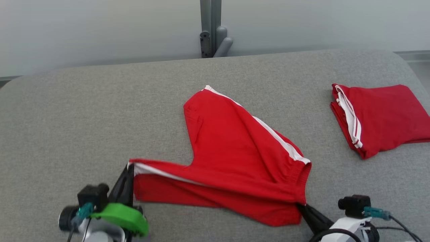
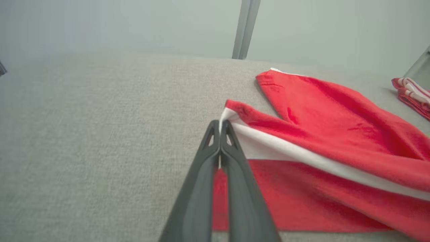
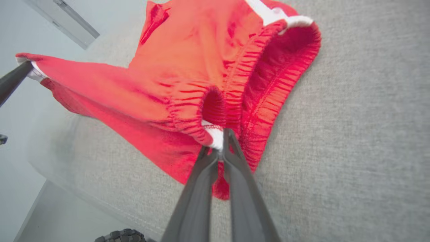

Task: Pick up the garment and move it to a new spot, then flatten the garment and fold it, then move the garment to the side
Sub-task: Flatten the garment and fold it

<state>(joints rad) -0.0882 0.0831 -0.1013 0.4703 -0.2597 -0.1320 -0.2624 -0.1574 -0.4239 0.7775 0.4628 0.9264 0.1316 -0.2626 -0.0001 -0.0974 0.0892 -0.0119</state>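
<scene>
**Colour and Pattern Reference**

We identify the garment (image 1: 235, 148) as bright red, with a white stripe down the side of each leg. Its gathered waistband is the same red. The folded garment (image 1: 379, 117) is also red, with narrow white stripes at its folded edge. We note the table cover (image 1: 84, 117) as mid-grey with a fine flecked weave. The left gripper (image 1: 129, 173) and the right gripper (image 1: 302, 207) have black fingers. The left wrist carries a bright green bracket (image 1: 121, 216). The wall (image 1: 100, 30) is pale grey.
</scene>
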